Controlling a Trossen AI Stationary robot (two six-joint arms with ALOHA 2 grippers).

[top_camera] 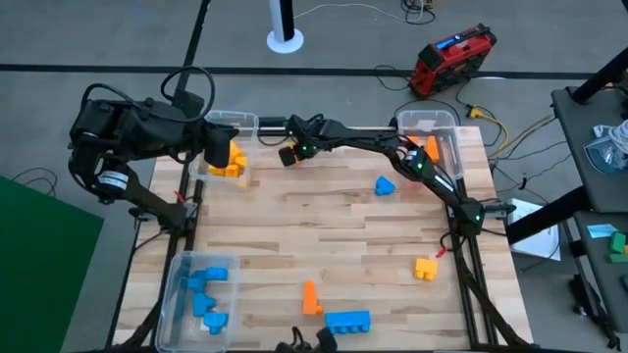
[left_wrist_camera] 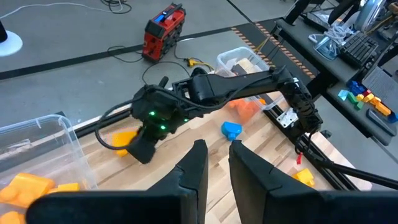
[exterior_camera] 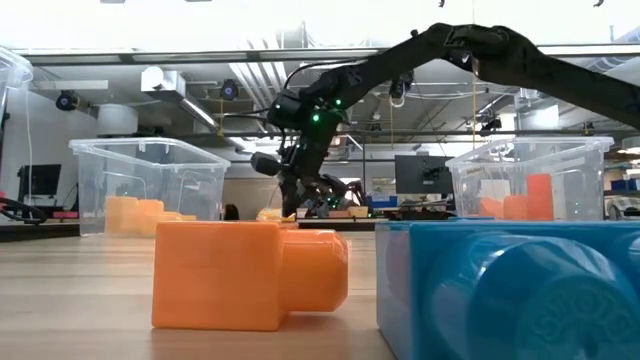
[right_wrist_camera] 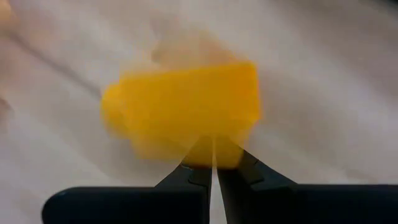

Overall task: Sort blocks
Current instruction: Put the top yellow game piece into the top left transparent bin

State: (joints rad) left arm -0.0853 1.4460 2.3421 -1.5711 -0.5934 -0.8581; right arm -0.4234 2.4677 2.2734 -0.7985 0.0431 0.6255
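Beside the far-left bin (top_camera: 232, 122), right end effector (top_camera: 287, 156) carries a clamped yellow block (right_wrist_camera: 186, 112); next, release onto table. Left end effector (left_wrist_camera: 214, 158): apart.

Table: pale wooden plank table (top_camera: 324, 235), centre of the high view.
Bins: clear bins at upper left (top_camera: 232, 122), upper right (top_camera: 429, 120), lower left (top_camera: 182, 267).
Loose blocks: blue block (top_camera: 385, 185) right of centre; yellow block (top_camera: 425, 268) lower right; orange block (top_camera: 310, 297) and blue brick (top_camera: 346, 321) at the bottom edge.

Even bright indoor light, soft shadows, right wrist view motion-blurred
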